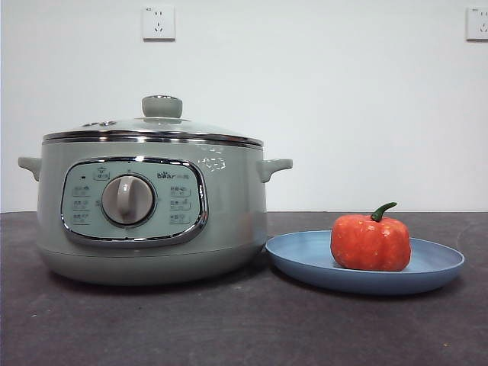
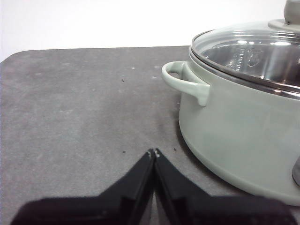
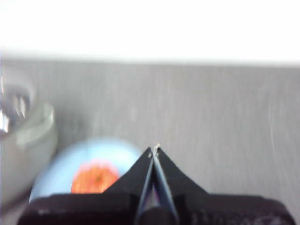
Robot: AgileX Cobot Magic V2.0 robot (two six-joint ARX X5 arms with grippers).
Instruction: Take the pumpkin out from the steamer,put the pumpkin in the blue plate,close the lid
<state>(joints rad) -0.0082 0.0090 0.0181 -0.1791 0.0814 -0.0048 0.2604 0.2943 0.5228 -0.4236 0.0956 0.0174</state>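
The orange-red pumpkin [image 1: 370,242] with its green stem sits upright in the blue plate [image 1: 305,255], to the right of the steamer [image 1: 152,221]. The glass lid [image 1: 152,126] rests on the steamer's chrome rim, knob up. My left gripper [image 2: 153,152] is shut and empty, low over the table beside the steamer [image 2: 243,136] and its side handle, with the lid [image 2: 253,51] in place. My right gripper [image 3: 153,149] is shut and empty, above the table beside the plate [image 3: 70,164]; the pumpkin [image 3: 93,177] shows blurred in this view. Neither arm appears in the front view.
The dark grey tabletop [image 1: 244,328] runs in front of the steamer and plate. A white wall with two sockets stands behind. Open table surface [image 2: 70,103] lies on the handle side of the steamer, and more [image 3: 225,117] beyond the plate.
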